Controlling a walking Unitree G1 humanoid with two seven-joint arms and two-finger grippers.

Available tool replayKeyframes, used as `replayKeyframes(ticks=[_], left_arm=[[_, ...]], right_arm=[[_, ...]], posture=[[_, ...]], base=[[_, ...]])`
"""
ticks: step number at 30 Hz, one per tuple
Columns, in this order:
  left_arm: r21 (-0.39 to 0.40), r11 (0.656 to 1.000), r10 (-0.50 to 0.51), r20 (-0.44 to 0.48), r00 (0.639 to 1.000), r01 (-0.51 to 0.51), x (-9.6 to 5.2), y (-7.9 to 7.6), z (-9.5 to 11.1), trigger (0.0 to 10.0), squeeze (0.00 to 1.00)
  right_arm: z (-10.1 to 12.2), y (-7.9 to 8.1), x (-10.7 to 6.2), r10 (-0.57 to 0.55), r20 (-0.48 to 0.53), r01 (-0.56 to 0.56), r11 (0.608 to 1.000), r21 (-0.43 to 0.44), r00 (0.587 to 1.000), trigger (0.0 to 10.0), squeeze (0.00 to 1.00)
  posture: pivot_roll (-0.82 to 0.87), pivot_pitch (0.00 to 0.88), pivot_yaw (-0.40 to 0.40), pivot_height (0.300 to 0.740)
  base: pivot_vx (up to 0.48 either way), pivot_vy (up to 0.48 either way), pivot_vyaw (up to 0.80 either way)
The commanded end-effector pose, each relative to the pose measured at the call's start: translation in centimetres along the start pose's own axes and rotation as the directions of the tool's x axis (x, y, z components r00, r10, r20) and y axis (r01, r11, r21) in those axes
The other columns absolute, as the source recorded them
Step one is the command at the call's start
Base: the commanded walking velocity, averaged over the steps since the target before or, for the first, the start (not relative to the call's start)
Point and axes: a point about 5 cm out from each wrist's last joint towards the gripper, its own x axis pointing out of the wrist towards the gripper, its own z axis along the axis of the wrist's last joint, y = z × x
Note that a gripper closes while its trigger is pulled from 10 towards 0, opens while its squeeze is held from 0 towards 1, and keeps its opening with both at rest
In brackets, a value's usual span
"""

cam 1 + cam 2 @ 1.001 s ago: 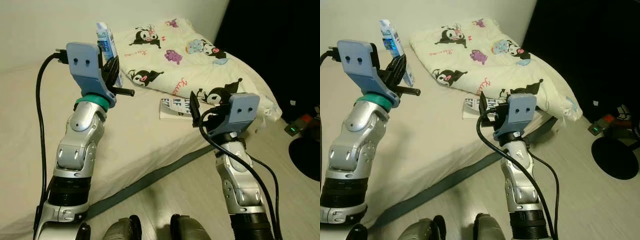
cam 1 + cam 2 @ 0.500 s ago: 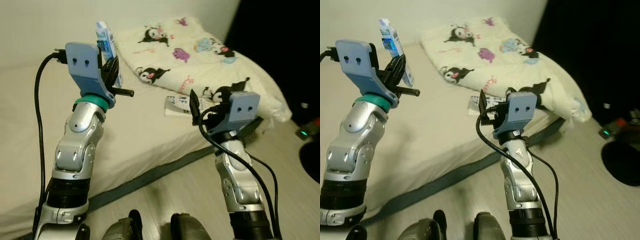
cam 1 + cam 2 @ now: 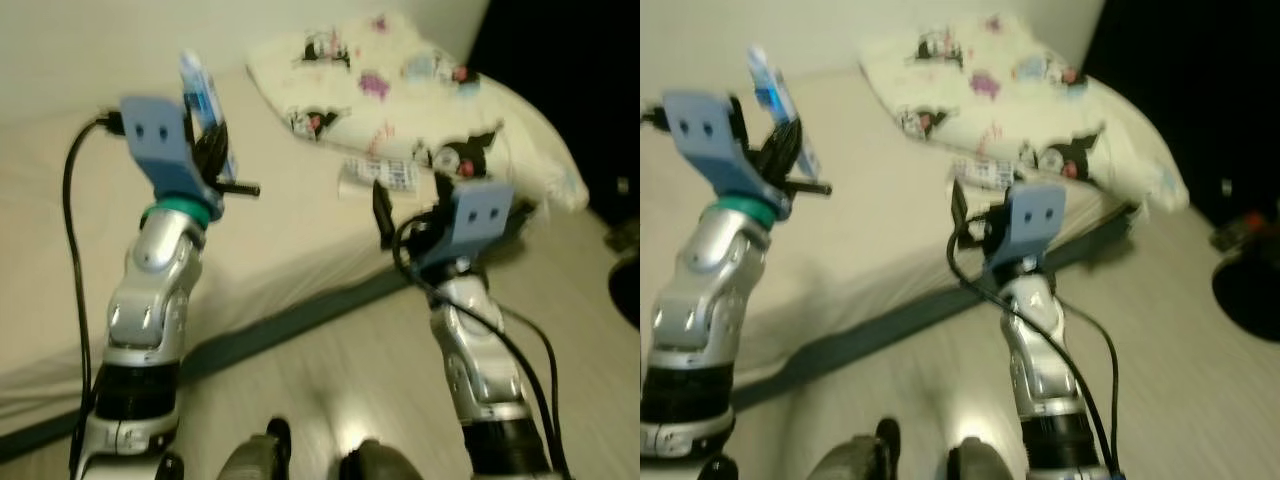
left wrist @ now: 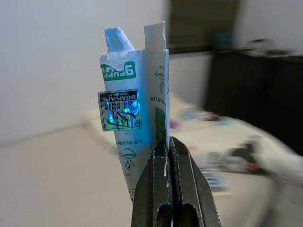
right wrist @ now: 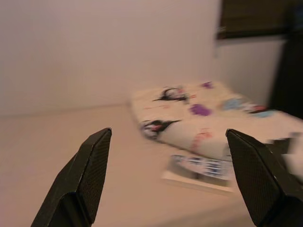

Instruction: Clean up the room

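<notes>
Looking from the left of your head views, blur softens everything, but the left gripper (image 3: 218, 150) stands raised at upper left, pinched tight on a blue-and-white packet (image 4: 136, 127) whose upside-down print reads "PUFF" and "RM35". At centre, a printed booklet (image 5: 201, 169) lies on the bed (image 3: 290, 225) beside the cartoon blanket (image 3: 420, 85), its writing unreadable. At right, your right gripper (image 5: 168, 175) hangs spread wide and empty.

A bed (image 3: 300, 230) is seen ahead, with a blanket (image 3: 420, 75) piled on its far right part. A booklet (image 3: 380, 175) is laid on the bed just in front of the blanket. The floor (image 3: 330, 390) is found before the bed.
</notes>
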Motion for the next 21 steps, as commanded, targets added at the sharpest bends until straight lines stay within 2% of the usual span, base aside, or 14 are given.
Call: replayKeyframes(ticks=[1, 10, 21], left_arm=[[0.01, 1.0, 0.008, -0.003, 1.0, -0.008, -0.18, 0.28, 0.0, 10.0, 0.0], [0.019, 1.0, 0.007, -0.011, 1.0, -0.006, -0.24, 0.29, -0.09, 10.0, 0.0], [0.047, 0.999, -0.001, -0.044, 0.999, 0.003, -0.3, 0.23, -0.58, 10.0, 0.0]], right_arm=[[-0.25, 0.11, -0.17, -0.001, -0.007, 0.001, 1.0, 0.009, 1.0, 10.0, 0.0], [-0.29, 0.32, -0.1, 0.013, -0.006, -0.013, 1.0, 0.01, 1.0, 10.0, 0.0], [-0.31, 0.32, 0.12, 0.02, -0.003, -0.02, 1.0, -0.006, 1.0, 10.0, 0.0]], posture=[[-0.09, 0.044, 0.041, 0.734], [-0.09, 0.041, 0.04, 0.734], [-0.09, 0.037, 0.039, 0.734]], base=[[-0.322, 0.0, 0.0], [-0.033, 0.0, 0.05], [0.0, 0.0, 0.8]])
